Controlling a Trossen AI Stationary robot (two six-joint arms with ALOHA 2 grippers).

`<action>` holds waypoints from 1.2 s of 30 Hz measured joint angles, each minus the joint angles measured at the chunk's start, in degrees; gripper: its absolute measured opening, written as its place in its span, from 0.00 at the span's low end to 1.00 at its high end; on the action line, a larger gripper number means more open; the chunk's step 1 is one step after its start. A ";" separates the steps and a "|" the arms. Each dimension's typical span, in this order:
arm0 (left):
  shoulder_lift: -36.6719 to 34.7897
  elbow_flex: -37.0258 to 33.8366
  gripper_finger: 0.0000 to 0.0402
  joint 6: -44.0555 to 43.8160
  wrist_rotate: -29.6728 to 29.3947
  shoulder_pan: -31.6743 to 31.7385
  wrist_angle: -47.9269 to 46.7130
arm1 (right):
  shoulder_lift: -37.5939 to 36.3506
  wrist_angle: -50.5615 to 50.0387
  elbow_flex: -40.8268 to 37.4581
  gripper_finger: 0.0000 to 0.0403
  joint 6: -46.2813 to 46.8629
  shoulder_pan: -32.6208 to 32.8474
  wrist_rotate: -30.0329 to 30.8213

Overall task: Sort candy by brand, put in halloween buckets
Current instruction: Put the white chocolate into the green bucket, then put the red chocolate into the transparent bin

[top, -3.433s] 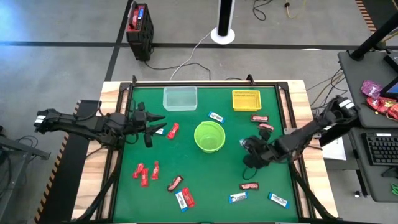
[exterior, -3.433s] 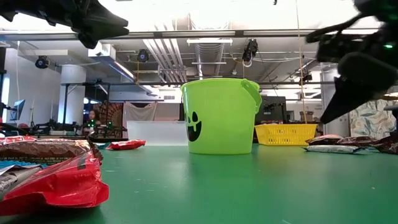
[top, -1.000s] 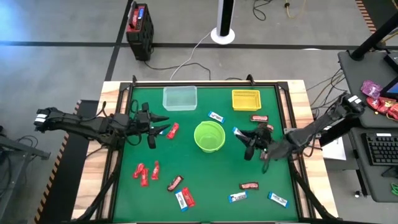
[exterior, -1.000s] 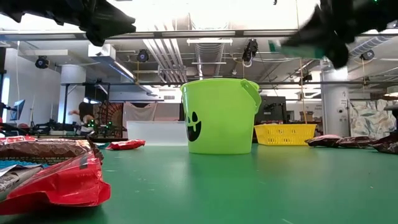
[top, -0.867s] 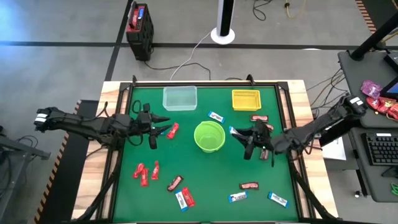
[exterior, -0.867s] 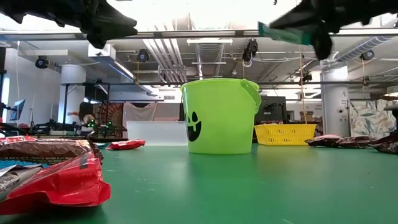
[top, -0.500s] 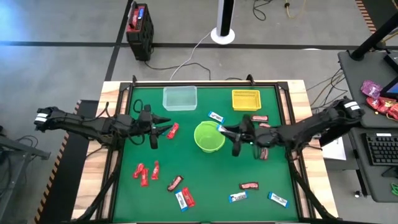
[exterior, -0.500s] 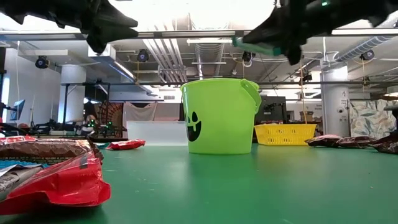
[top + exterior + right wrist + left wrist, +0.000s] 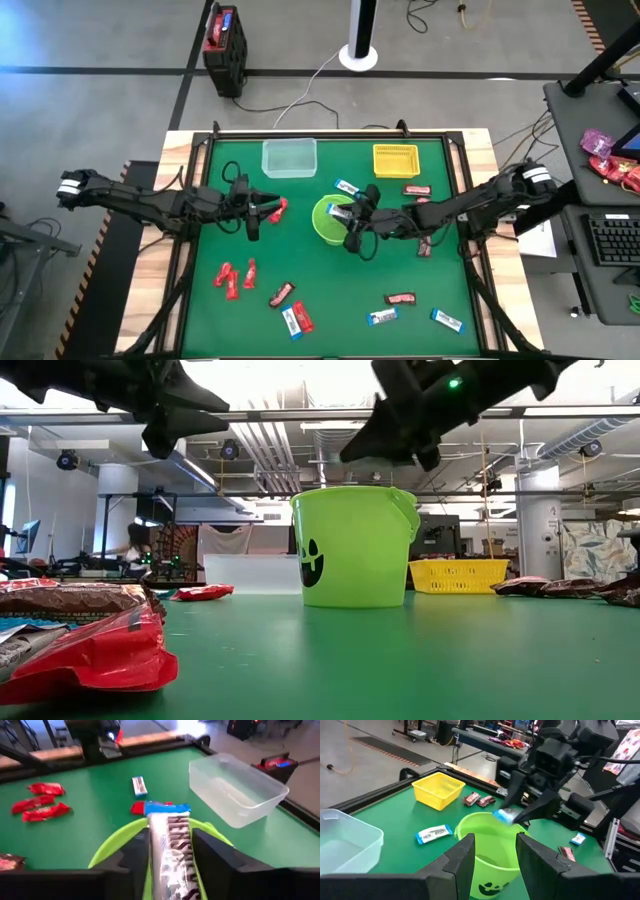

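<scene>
One blue-and-white bar (image 9: 170,850) between right tool (image 9: 167,852) fingers, seemingly gripped, over green bucket (image 9: 117,842).

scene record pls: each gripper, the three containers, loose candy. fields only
right gripper: over the lime-green bucket, blue-and-white bar between its fingers
left gripper: above the mat left of the bucket, fingers apart, nothing between them
clear box: far side of the mat, looks empty
yellow basket: far side, right of the box
red bars: cluster on the near-left mat
dark brown bars: by the basket; one more near right
</scene>
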 joint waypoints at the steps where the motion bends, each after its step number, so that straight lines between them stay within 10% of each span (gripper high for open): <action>1: 0.30 0.00 0.32 -0.26 0.02 -0.32 0.26 | 0.50 -1.79 0.77 0.41 0.41 -0.01 -0.01; 17: 4.13 0.07 0.32 -7.53 8.71 -1.62 -3.38 | -2.89 -33.46 14.12 0.48 3.53 0.14 0.04; 26: 14.42 6.30 0.32 -6.71 8.61 -1.67 -15.23 | -12.34 -37.23 9.26 0.53 8.03 0.27 0.82; 36: 26.90 9.95 0.32 -6.93 -1.99 -1.67 -21.77 | -14.69 -36.76 4.71 0.58 10.21 0.30 3.95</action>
